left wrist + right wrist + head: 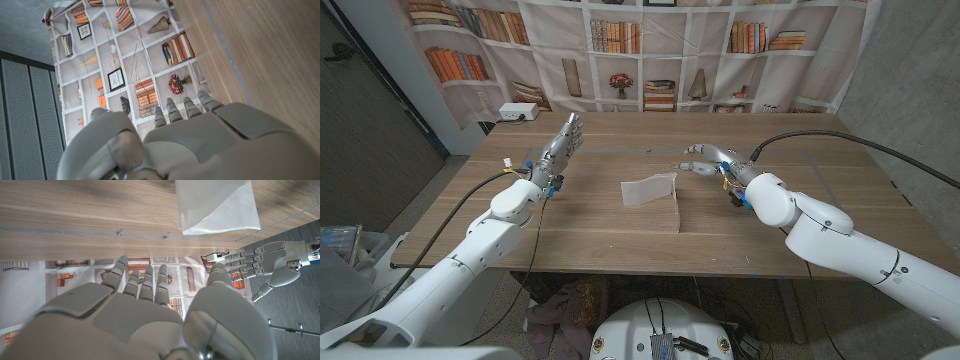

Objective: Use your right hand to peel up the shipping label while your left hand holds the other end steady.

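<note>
- Wooden counter, plank grain running across its width.
- A shipping label lies near its middle, one end curled up off the wood.

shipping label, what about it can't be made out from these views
- Shipping label, head view: too small to show print or how far it is peeled.
- Right wrist view: the label is cut off by the picture's edge.
- Left wrist view: the left hand blocks the near table.
</note>
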